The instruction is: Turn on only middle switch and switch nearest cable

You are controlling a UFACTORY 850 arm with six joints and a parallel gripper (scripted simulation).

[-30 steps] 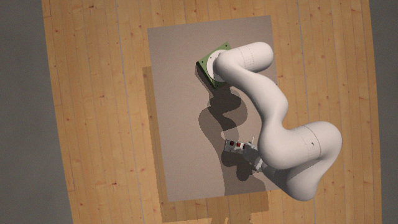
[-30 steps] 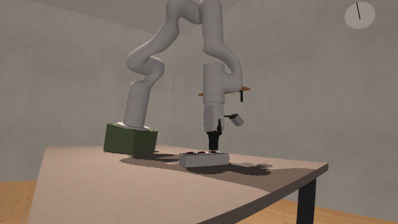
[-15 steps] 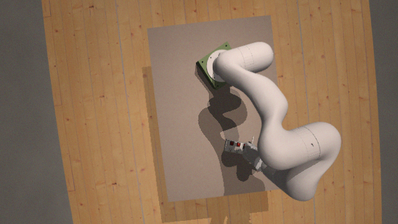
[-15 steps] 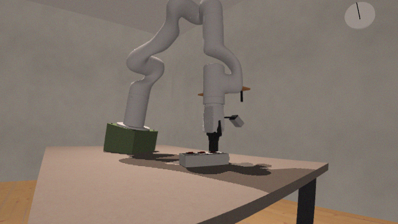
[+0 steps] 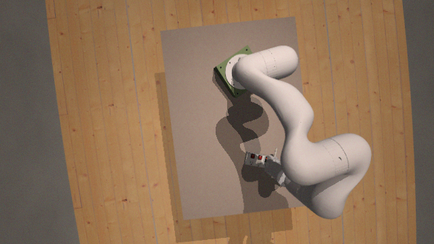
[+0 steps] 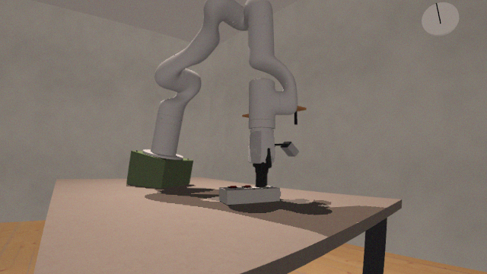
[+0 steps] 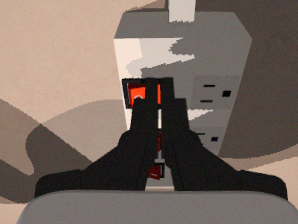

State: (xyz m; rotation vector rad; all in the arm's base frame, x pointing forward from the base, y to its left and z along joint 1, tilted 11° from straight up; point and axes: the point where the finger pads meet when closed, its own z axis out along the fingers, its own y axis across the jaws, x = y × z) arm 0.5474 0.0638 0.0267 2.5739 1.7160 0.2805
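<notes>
Your gripper (image 5: pixel 268 160) (image 6: pixel 261 185) (image 7: pixel 159 95) is closed with nothing between its fingers, and its tips are down at the switch nearest the cable (image 5: pixel 266 158) (image 7: pixel 136 95), covering part of it; whether they actually touch it, you can't tell. What shows of that rocker glows orange, so it looks to be on, and another push there could knock it back off. Lifting straight up seems the safer move; drag the tips sideways and you may tip the rocker or shove the whole strip. Just along the row, the middle switch (image 5: pixel 260 157) (image 6: pixel 247 186) (image 7: pixel 159 142) is mostly hidden behind the fingers in the wrist view, so don't count it as on until you've got a clear look. If it's off, it probably needs the next press, and landing too near its neighbour could undo that one. The far switch (image 5: pixel 253 156) (image 6: pixel 232 186) (image 7: pixel 154 173) looks dark red, likely off; a stray brush could turn it on. The power strip (image 5: pixel 255 165) (image 6: pixel 251 195) (image 7: pixel 215 50) lies flat and right way up on the table (image 5: pixel 196 135) (image 6: pixel 152 228) (image 7: pixel 50 60), with the cable (image 5: pixel 275 152) (image 7: pixel 181 11) at one end; pressing too hard near an edge could tilt it.

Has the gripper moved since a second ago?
Yes, slightly down: in the exterior view, the gripper's tips are lower against the power strip, which sits where it was.
</notes>
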